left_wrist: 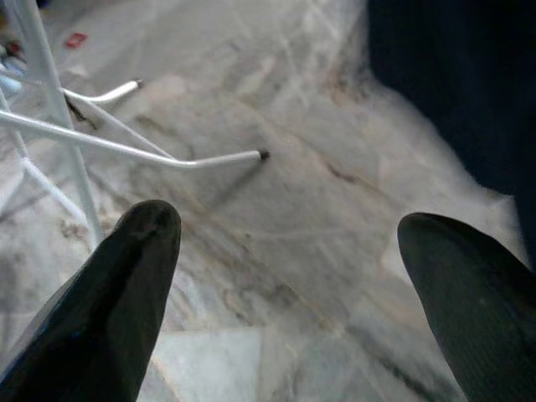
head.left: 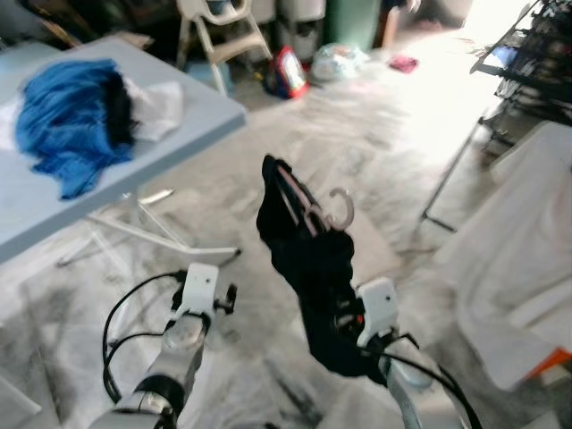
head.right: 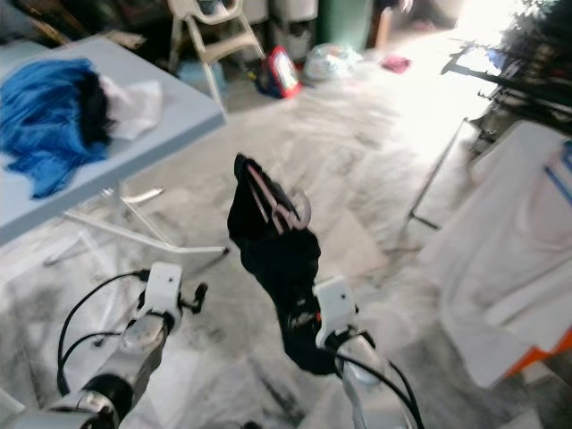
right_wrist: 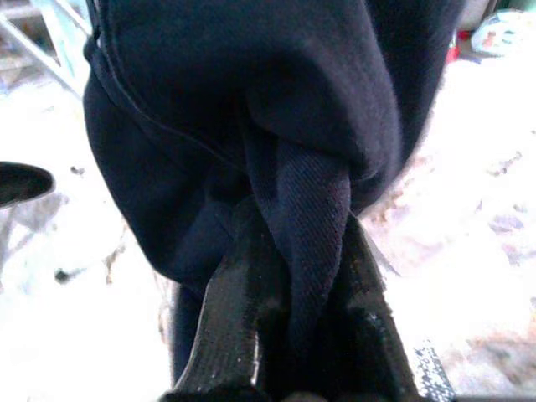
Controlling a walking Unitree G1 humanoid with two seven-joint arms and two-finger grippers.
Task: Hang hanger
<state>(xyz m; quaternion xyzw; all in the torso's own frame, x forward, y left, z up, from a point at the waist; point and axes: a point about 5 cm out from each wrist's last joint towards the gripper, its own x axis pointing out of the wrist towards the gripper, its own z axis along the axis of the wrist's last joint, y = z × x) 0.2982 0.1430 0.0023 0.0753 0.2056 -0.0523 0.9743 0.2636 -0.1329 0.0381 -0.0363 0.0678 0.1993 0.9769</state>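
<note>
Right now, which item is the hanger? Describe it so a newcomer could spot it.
Start at the pale blue table on the robot's left, then look right over the marble floor. There the right end effector holds up a dark garment. The hanger pokes from its top, marked by a pale curved hook.

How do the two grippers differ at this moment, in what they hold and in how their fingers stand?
The right gripper is shut on a dark garment with a hanger in it; the left gripper holds nothing. The right fingers press together around a fold of cloth; the left fingers stand wide apart over the marble floor. Both have two long black fingers.
</note>
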